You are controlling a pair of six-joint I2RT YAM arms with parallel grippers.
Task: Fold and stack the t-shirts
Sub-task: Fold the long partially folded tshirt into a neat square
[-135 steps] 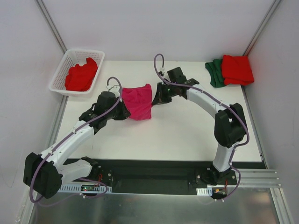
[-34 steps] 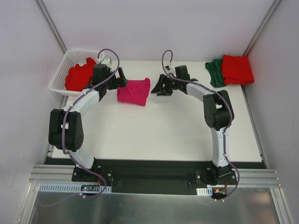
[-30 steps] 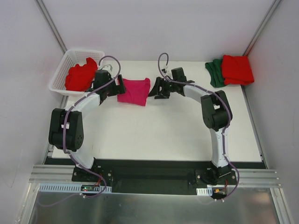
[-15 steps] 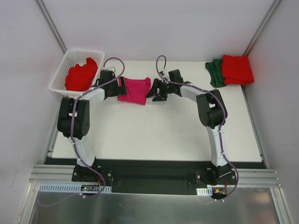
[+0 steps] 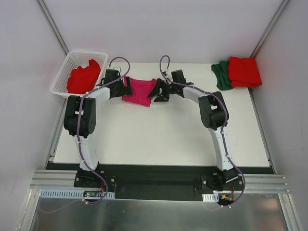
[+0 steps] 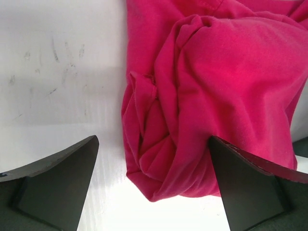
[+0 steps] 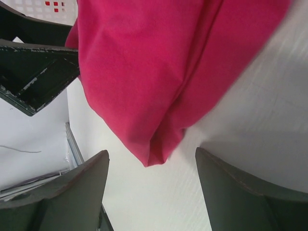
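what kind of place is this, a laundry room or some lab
Most likely a robotics lab test cell, not a home. A left arm and right arm are bolted at the near edge of a white table boxed in by bare white panels, with a red t-shirt staged in a basket.

Middle shirt (image 5: 139, 92): plain magenta-pink.
Basket shirt (image 5: 83, 79): bright red.
Basket (image 5: 60, 79): white lattice.
Far right corner: red shirt (image 5: 244, 71), dark green shirt (image 5: 220, 76).
Worktop (image 5: 159, 134): white, grey scuffs.
My fingers (image 6: 53, 187): black.
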